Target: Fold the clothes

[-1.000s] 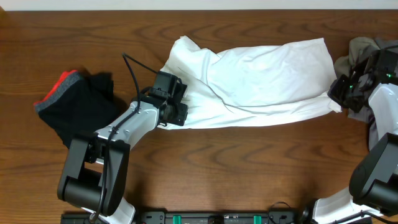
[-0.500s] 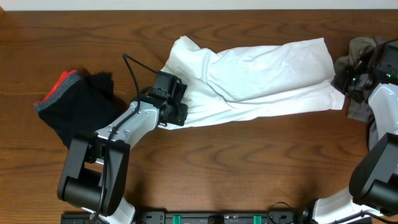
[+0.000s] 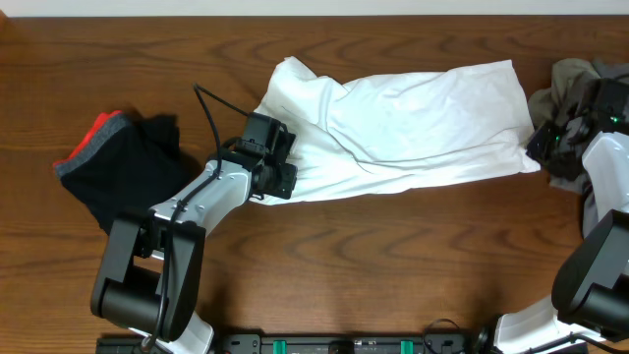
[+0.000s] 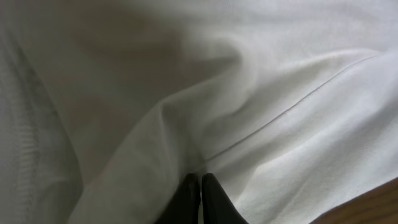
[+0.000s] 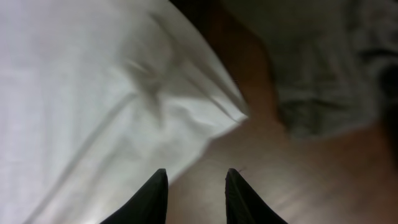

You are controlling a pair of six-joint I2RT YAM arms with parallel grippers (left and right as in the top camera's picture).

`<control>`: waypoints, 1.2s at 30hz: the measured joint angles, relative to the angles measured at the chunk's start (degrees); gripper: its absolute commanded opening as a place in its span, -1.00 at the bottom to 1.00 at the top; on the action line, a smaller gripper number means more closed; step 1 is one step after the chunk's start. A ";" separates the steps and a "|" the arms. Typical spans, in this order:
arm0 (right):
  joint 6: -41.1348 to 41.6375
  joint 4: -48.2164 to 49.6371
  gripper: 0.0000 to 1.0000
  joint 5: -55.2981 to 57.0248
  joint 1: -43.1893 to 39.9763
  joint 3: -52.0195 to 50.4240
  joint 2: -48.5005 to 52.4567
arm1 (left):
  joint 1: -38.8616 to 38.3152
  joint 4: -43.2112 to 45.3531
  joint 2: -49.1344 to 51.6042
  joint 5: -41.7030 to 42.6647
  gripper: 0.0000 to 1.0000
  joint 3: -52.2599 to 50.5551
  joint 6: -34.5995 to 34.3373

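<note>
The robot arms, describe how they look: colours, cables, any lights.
Both arms have white, tube-like links between chunky black joints. The left arm has a thin black cable looping off near its wrist. The right arm shows small green lights near its wrist. The left gripper and right gripper each have two slim, tapered black fingers.

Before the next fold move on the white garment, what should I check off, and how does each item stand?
1. Left end effector pinching the white garment: ok, shut on a gathered fold.
2. Right end effector gripping the garment's right corner: not ok, open over bare table beside it.
3. White garment lying flat: not ok, creased and bunched toward its left end.
4. Grey garment apart from the white one: ok, table shows between them.
5. Black garment out of the way: ok, far left.
</note>
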 measured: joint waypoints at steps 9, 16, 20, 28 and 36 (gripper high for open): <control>-3.45 7.34 -0.54 4.20 0.00 -5.18 0.00 | 0.00 -0.20 0.00 0.00 -0.86 0.00 0.00; -5.31 16.31 -0.27 3.65 0.00 -10.19 0.00 | 0.00 -0.20 0.00 -0.02 -0.86 0.00 0.00; -5.73 20.94 -0.04 3.45 0.00 -13.20 0.00 | 0.00 -0.26 0.00 -0.04 -0.86 0.00 0.00; -6.01 28.87 -0.03 2.86 0.00 -17.27 0.00 | 0.00 -1.14 0.00 -0.15 -0.86 0.00 0.00; -6.19 31.02 -0.10 2.73 0.00 -19.30 0.00 | 0.00 -2.27 0.00 -0.15 -0.86 0.00 0.00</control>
